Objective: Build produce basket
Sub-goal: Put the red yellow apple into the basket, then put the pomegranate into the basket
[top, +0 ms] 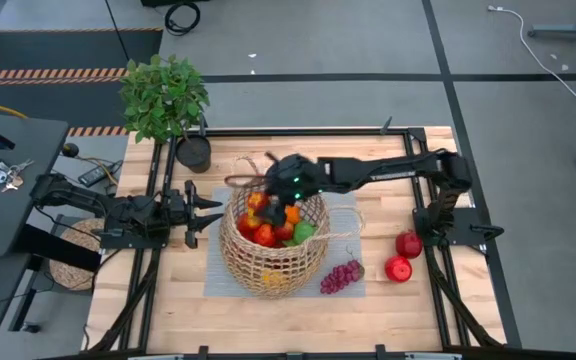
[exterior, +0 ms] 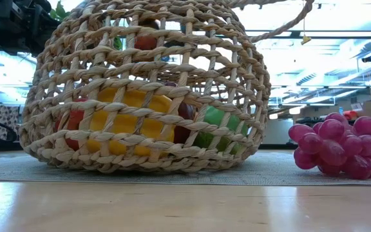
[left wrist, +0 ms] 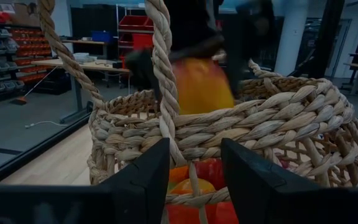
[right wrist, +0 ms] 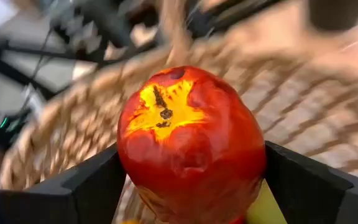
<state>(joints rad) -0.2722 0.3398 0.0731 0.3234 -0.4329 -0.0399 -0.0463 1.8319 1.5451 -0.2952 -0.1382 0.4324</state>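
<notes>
The tan wicker basket [top: 268, 250] stands on a grey mat, holding red, orange, yellow and green produce [top: 268, 228]. My right gripper [top: 286, 200] hovers over the basket's opening, shut on a red and yellow apple [right wrist: 188, 146], which also shows in the left wrist view [left wrist: 201, 84]. My left gripper [top: 208, 208] waits open and level just left of the basket. One loop handle [left wrist: 166, 93] rises beyond the gap between its fingers [left wrist: 145, 180]. The basket's bottom rests on the mat [exterior: 147, 90]. My right gripper pinches the apple's two opposite sides [right wrist: 126, 168] between its two fingers. It comes from the table's right side, slanting down. The apple's stalk end [right wrist: 163, 109] faces the wrist. The apple hangs clear above the fruit in the basket.
A purple grape bunch [top: 340, 277] lies on the mat's right corner and shows in the low view [exterior: 343, 145]. Two red apples [top: 404, 256] lie on the bare wood farther right. A leafy potted plant [top: 163, 95] in a black pot [top: 193, 152] stands at the far left.
</notes>
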